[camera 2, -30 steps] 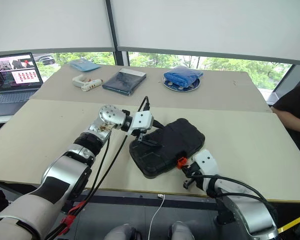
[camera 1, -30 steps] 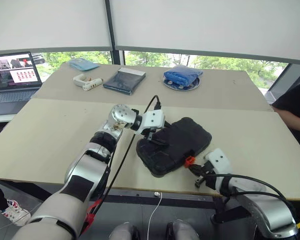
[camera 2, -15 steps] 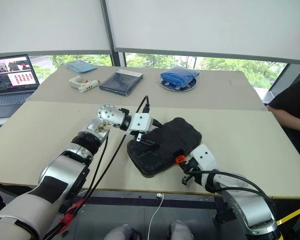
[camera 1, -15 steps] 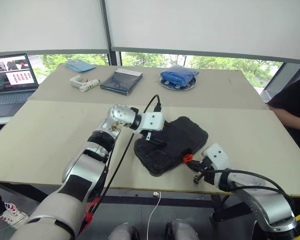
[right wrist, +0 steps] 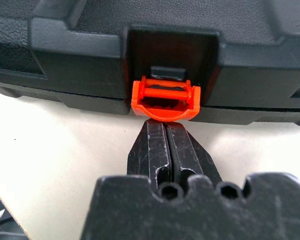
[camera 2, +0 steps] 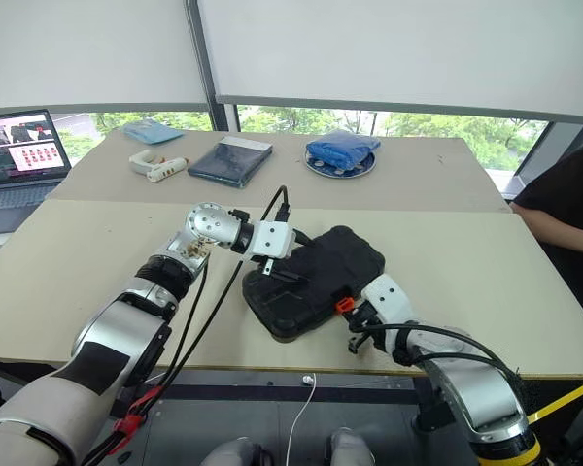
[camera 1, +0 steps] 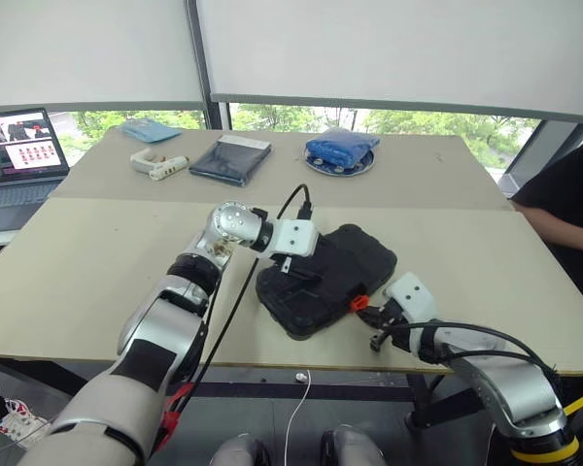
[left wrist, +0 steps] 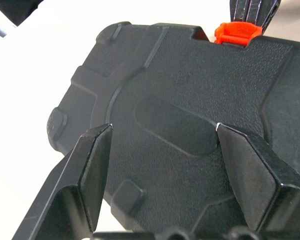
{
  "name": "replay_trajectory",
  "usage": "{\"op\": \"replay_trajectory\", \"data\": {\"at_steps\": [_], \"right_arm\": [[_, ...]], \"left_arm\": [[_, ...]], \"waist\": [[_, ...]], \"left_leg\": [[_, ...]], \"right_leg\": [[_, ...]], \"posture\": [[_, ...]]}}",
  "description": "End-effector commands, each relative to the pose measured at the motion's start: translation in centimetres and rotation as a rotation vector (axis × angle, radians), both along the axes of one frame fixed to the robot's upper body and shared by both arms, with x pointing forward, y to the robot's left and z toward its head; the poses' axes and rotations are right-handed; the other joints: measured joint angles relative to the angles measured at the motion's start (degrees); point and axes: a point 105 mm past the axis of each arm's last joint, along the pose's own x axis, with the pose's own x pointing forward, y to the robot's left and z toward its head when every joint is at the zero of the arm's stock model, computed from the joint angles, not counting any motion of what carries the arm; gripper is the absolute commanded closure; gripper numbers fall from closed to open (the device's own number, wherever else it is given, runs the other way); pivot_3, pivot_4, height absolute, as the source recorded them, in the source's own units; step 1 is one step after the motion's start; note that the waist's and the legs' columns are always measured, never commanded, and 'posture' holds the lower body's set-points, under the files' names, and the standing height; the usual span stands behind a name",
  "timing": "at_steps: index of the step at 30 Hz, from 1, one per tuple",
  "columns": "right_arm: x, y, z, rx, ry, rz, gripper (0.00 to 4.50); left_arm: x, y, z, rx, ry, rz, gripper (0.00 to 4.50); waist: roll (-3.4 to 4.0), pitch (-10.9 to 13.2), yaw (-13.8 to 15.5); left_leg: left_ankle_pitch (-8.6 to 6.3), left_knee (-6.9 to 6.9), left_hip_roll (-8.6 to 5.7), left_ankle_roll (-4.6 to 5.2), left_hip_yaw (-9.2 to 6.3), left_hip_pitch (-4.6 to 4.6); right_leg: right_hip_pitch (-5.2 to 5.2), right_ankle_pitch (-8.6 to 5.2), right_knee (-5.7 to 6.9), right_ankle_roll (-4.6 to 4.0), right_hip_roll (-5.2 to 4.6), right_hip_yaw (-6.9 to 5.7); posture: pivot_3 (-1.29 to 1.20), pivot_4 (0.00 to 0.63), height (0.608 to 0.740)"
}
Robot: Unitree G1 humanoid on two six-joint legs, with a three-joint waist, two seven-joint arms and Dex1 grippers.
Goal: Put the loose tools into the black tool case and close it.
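The black tool case lies with its lid down on the beige table. Its orange latch sits at the front edge. My left gripper is open, its fingers spread over the left part of the lid. My right gripper is shut, with its tips right under the orange latch and touching its lower rim. In the head view the right gripper is at the case's front right side. The loose tools are out of view.
On the far table are a dark flat pouch, a blue cloth on a plate, a white object and a blue item. A laptop stands at the far left. A person's dark sleeve shows at the right edge.
The whole picture has shifted with the camera. The case and both grippers keep the same places relative to each other.
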Motion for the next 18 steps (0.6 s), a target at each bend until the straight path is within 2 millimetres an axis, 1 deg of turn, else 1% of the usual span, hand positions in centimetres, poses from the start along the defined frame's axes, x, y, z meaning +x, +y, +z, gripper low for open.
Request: {"op": "replay_trajectory", "data": {"at_steps": [1,5,11,18], "right_arm": [[0.63,1.2,5.92,0.036,-0.235,0.077,4.48],[0.67,1.44,6.56,0.04,-0.247,0.087,4.48],[0.85,1.6,6.25,0.028,-0.246,0.085,4.48],[0.99,1.28,6.75,0.012,-0.262,0.08,4.48]], "left_arm": [[-2.03,1.97,-7.6,0.25,0.191,0.007,0.91],[-2.05,2.02,-7.65,0.249,0.196,0.01,0.91],[-2.04,2.2,-7.83,0.252,0.201,0.018,0.91],[-2.04,2.53,-8.04,0.257,0.211,0.029,0.91]], "waist": [[0.0,0.0,0.0],[0.0,0.0,-0.11],[0.0,0.0,-0.39],[0.0,0.0,-0.73]], "left_leg": [[0.0,0.0,0.01,0.0,0.0,0.0],[0.01,-0.02,0.05,-0.01,0.0,-0.01],[0.01,-0.02,0.07,-0.03,0.0,-0.02],[0.02,-0.03,0.09,-0.04,0.0,-0.01]], "right_leg": [[-0.01,0.0,0.0,0.0,0.02,0.0],[-0.04,0.01,0.0,0.0,0.06,0.0],[-0.07,0.01,0.0,-0.01,0.06,0.0],[-0.07,0.0,0.0,-0.02,0.05,0.0]], "posture": [[0.0,0.15,0.718],[0.0,0.15,0.718],[0.0,0.15,0.718],[0.0,0.15,0.718]]}}
